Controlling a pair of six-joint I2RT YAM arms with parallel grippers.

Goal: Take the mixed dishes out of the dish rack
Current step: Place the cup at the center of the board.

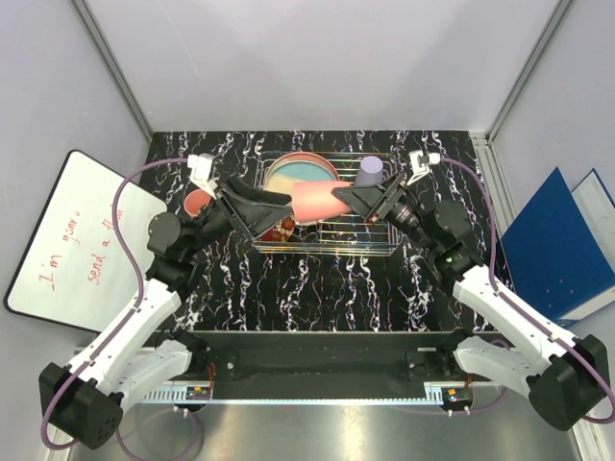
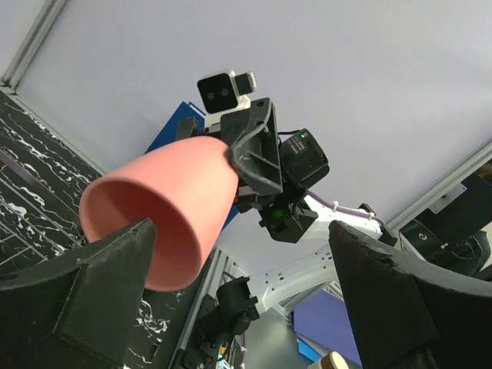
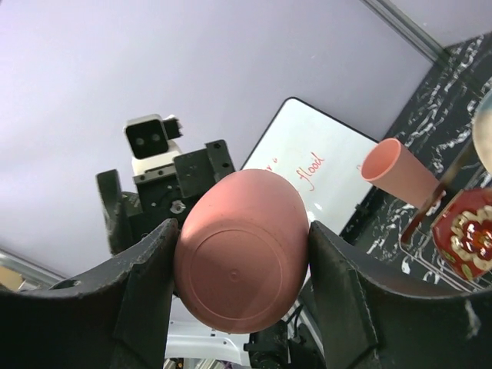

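Note:
A pink cup (image 1: pixel 312 199) hangs level above the wire dish rack (image 1: pixel 327 240), between both arms. My right gripper (image 1: pixel 361 202) is shut on its base end; in the right wrist view the cup's base (image 3: pixel 242 261) fills the gap between the fingers. My left gripper (image 1: pixel 277 206) is open just short of the cup's mouth end. In the left wrist view the cup (image 2: pixel 165 211) sits next to the left finger (image 2: pixel 84 300), far from the other. In the rack stand a cream/blue plate (image 1: pixel 300 173), a lavender cup (image 1: pixel 371 171) and a red bowl (image 1: pixel 285 229).
A second pink cup (image 1: pixel 197 202) stands on the black marbled table left of the rack, also in the right wrist view (image 3: pixel 400 181). A whiteboard (image 1: pixel 77 230) lies at the left and blue binders (image 1: pixel 567 240) at the right.

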